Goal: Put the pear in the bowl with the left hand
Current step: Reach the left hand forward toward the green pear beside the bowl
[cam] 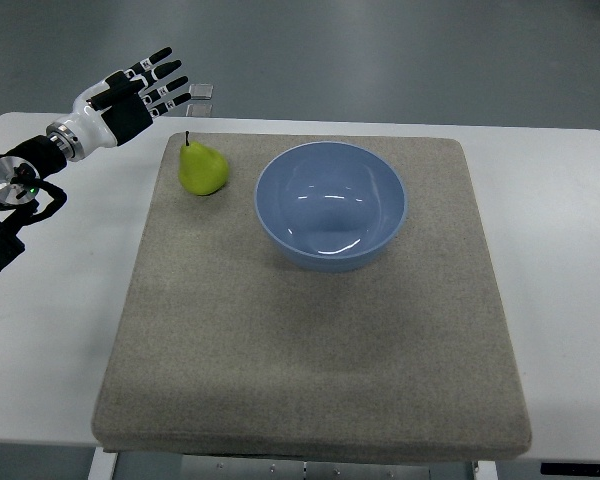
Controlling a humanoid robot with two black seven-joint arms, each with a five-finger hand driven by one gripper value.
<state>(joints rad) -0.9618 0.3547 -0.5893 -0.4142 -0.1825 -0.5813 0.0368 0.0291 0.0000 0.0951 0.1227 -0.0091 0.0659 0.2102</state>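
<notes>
Covering most of the white tabletop (560, 300), the grey-beige woven fabric mat (310, 350) carries the round light-blue glossy bowl (331, 204), empty, w/ the small yellow-green pear (202, 168) just beside the bowl's left rim, not touching it, standing roughly upright w/ its dark stem pointing toward the mat's far edge. Only the left hand (140, 90), black-and-white w/ fingers spread and holding nothing, is in view, off the mat past its far-left corner, so the pear lies between hand and bowl, near the hand; prob. the reach runs toward the bowl and a bit nearer the camera.
</notes>
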